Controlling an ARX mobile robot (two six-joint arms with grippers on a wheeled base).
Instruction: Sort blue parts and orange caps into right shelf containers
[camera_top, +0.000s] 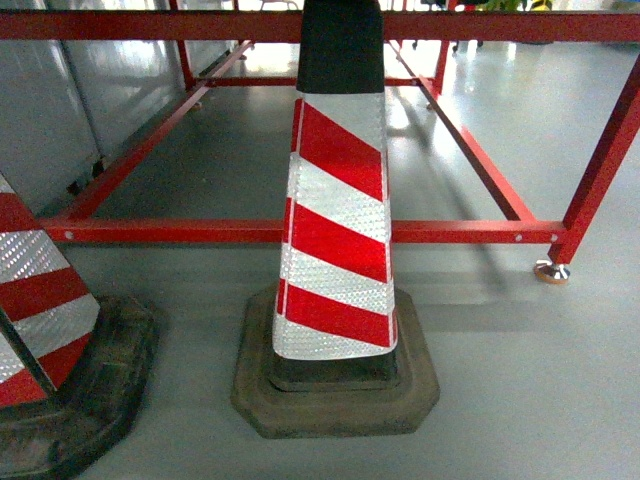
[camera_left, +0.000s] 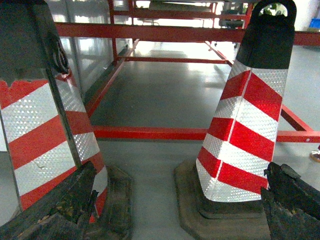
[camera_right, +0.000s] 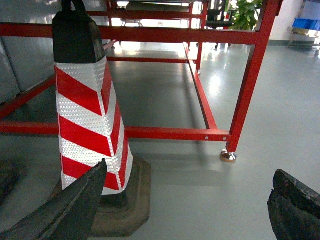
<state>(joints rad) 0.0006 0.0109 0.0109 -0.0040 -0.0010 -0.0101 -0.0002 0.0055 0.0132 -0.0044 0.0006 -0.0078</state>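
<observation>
No blue parts, orange caps or shelf show clearly in any view. My left gripper (camera_left: 181, 172) is open, its dark worn fingers (camera_left: 70, 200) spread wide at the bottom corners of the left wrist view with a striped cone and grey floor showing between them. My right gripper (camera_right: 190, 170) is open too, its fingers (camera_right: 75, 205) far apart over bare floor. Neither gripper appears in the head view. Something blue (camera_right: 305, 22), perhaps stacked containers, stands far off at the back right, too small to tell.
A red-and-white striped traffic cone (camera_top: 340, 220) on a dark rubber base stands straight ahead. A second cone (camera_top: 40, 330) is at the left edge. Behind them runs a low red steel frame (camera_top: 460, 232) with a footed leg (camera_top: 552, 268). Grey panels (camera_top: 60, 90) line the left.
</observation>
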